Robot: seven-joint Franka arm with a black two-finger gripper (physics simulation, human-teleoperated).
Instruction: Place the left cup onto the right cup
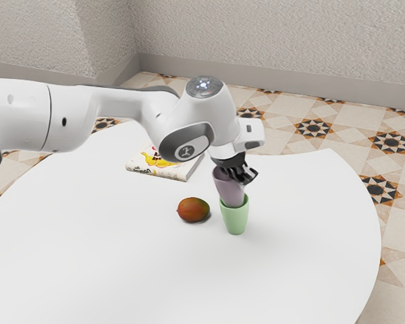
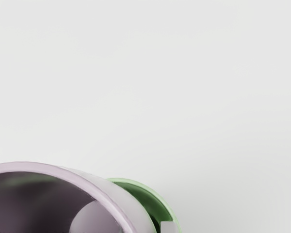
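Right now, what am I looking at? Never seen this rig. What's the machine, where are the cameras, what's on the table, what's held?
It is a simulated white Franka arm with a black two-finger gripper. The exterior view comes from a camera beside the arm. The wrist view comes from a camera on its hand, looking down. On the white table lie a mango, a book and a green cup. The gripper holds a purple cup by its rim, tilted, with its base inside the green cup.
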